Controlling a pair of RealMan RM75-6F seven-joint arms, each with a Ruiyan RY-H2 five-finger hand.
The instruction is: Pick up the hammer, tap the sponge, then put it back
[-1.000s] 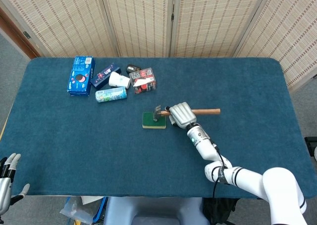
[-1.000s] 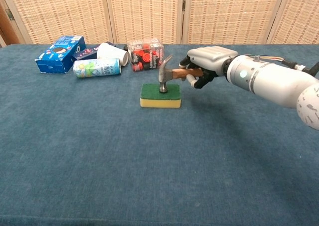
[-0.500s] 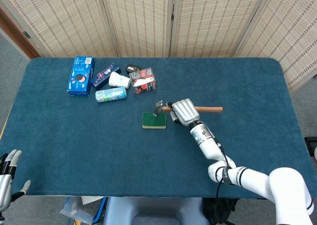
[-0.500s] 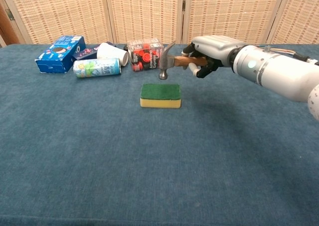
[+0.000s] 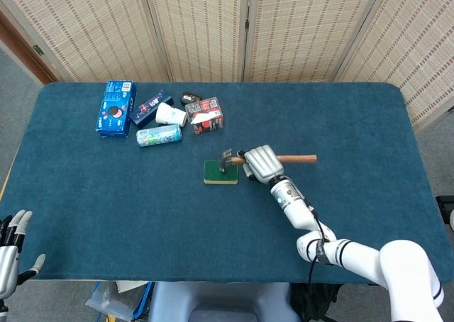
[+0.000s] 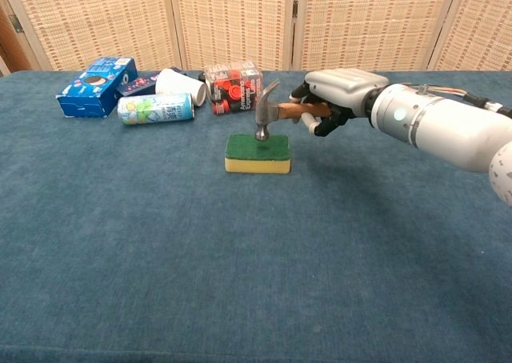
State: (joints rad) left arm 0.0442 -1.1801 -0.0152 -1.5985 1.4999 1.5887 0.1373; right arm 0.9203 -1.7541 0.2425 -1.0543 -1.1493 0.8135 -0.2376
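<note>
Right hand (image 6: 336, 91) grips hammer (image 6: 268, 112), its head just above sponge (image 6: 257, 153).

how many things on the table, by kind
boxes: 3 (blue, dark blue, red)
can: 1
cup: 1
small dark thing: 1
sponge: 1
hammer: 1, held
total: 8

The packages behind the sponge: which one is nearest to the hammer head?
The red and white carton, right-most of the group; the can, cup and blue boxes lie further left.
</note>
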